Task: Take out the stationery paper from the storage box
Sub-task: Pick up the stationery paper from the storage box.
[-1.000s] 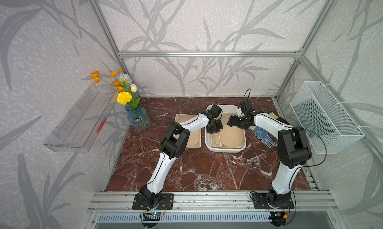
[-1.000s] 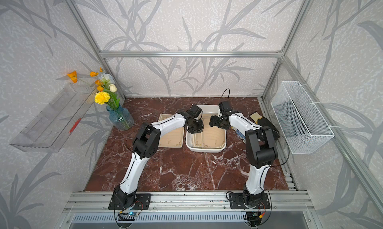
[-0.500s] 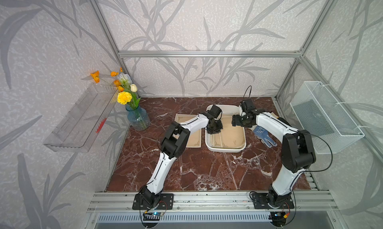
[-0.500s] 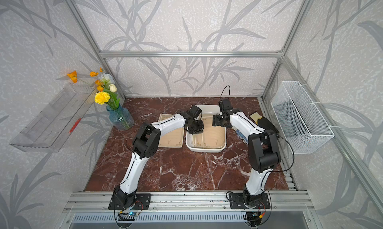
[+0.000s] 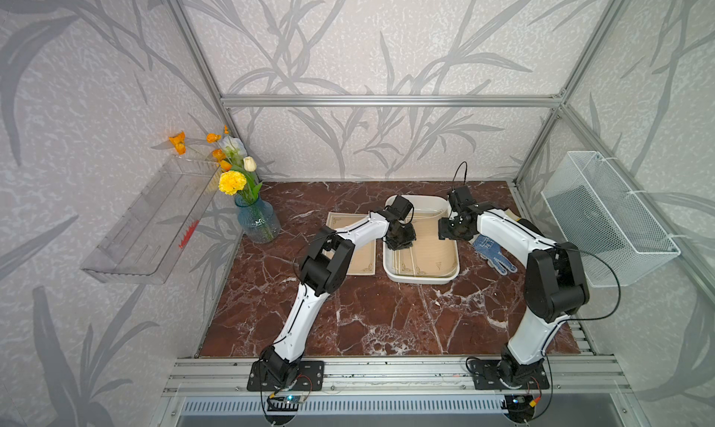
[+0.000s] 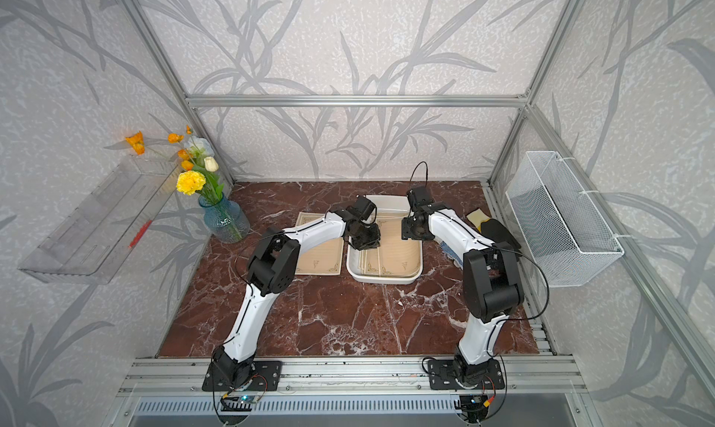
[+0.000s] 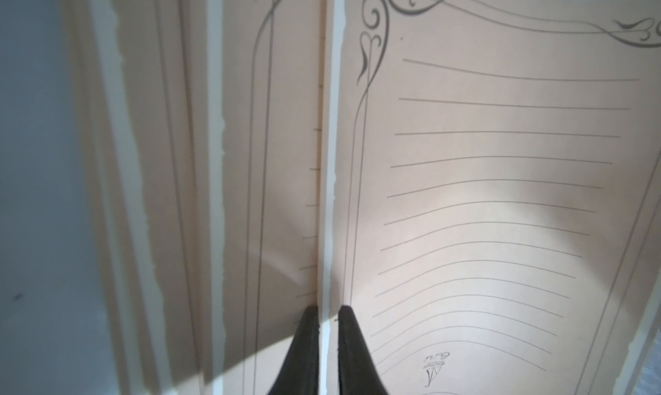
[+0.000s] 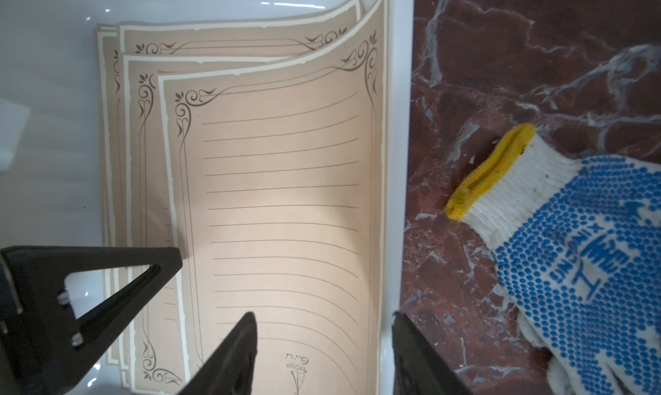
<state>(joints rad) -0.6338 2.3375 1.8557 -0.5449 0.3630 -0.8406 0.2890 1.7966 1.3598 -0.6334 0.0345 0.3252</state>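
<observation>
Paper: stationery paper [image 8: 282,203] stacked in the storage box [image 5: 421,278]; top sheet bowed; light, floppy, creases easily
Hold: I'd take a long edge
Left: my left fingers [image 7: 304,354] slightly apart, at the top sheet's edge
Right: my right fingers [image 8: 232,357] apart, astride the box wall
Bench [image 5: 367,320]: one sheet out

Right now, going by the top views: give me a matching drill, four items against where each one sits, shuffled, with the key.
Items
1. glove
2. vase
3. wire basket
4. loose stationery paper

Places
A. flat on the table, left of the storage box
B. hung up at the right, off the table
C. on the table, right of the storage box
D. near the table's back-left corner

Pairs: 1-C, 2-D, 3-B, 4-A
</observation>
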